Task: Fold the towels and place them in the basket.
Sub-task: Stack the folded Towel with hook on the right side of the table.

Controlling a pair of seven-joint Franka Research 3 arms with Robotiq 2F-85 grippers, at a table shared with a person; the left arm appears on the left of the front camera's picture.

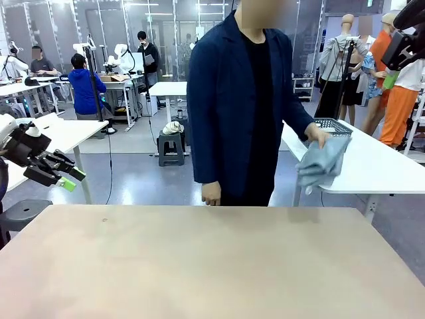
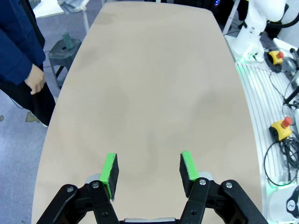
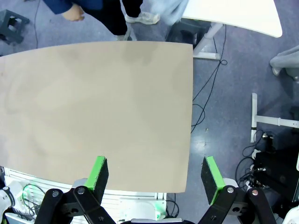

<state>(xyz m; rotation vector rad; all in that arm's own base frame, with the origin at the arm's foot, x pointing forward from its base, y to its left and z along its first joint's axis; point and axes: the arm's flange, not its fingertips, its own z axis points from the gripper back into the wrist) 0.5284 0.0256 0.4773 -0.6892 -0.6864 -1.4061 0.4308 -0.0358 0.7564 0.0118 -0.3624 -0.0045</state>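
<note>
The person at the far side holds a bunch of pale blue-grey towels (image 1: 323,163) in one hand, hanging at the edge of a white side table (image 1: 378,166). The dark grey mesh basket (image 1: 332,125) stands on that side table just behind the hand. My left gripper (image 1: 66,178) hovers off the left edge of the tan table (image 1: 199,259); in the left wrist view the left gripper (image 2: 149,170) is open above bare tabletop. High over the table's near right side, my right gripper (image 3: 154,172) is open with nothing in it. The towels (image 3: 163,9) show as a pale blur at the top.
The person's other hand (image 1: 212,194) hangs at the table's far edge. A dark stool (image 1: 23,211) stands by the left corner. Cables and a stand (image 3: 261,126) lie on the floor to the right. The white side table (image 3: 233,16) is close to the far right corner.
</note>
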